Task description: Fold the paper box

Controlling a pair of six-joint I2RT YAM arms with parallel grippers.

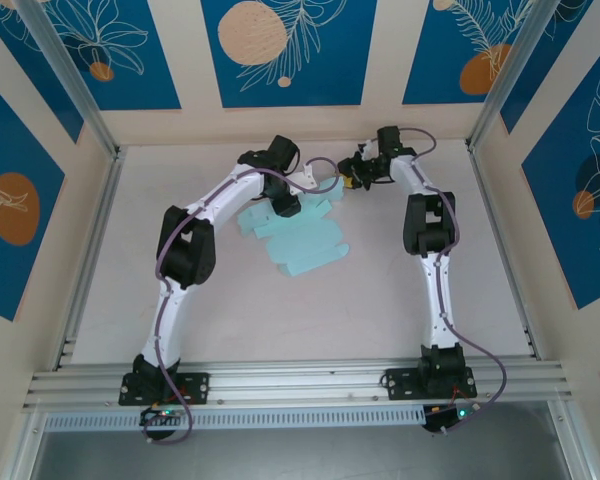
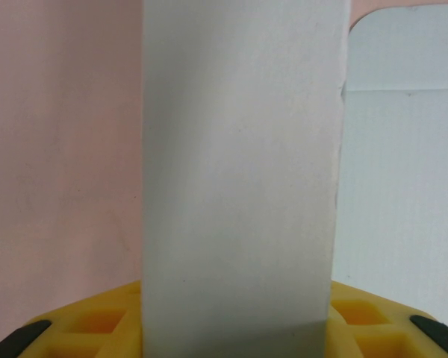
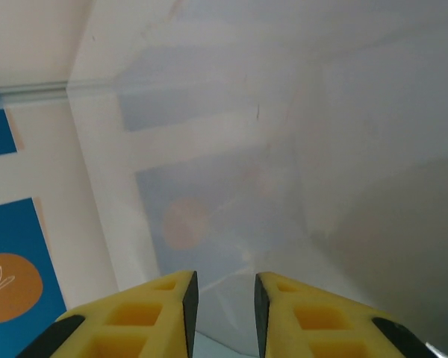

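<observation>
Paper box (image 2: 239,186) flap upright between yellow fingers (image 2: 89,324), pinched by left gripper (image 1: 318,183).

Otherwise lying flat and unfolded on white table (image 1: 230,320), pale mint, flaps and tabs spread, between both arms and toward far wall. Lifted only at far edge, with left gripper clamped on one flap, card filling most of left wrist view. Just beside that same edge, right gripper (image 1: 352,180) slightly parted, narrow gap between yellow fingertips, nothing gripped. Beyond those fingertips, pale table surface, cream wall and blue panel (image 3: 19,224) with orange disc. Around table, cream walls with blue leaf-print panels; aluminium rails (image 1: 280,385) along near edge under both arm bases.
</observation>
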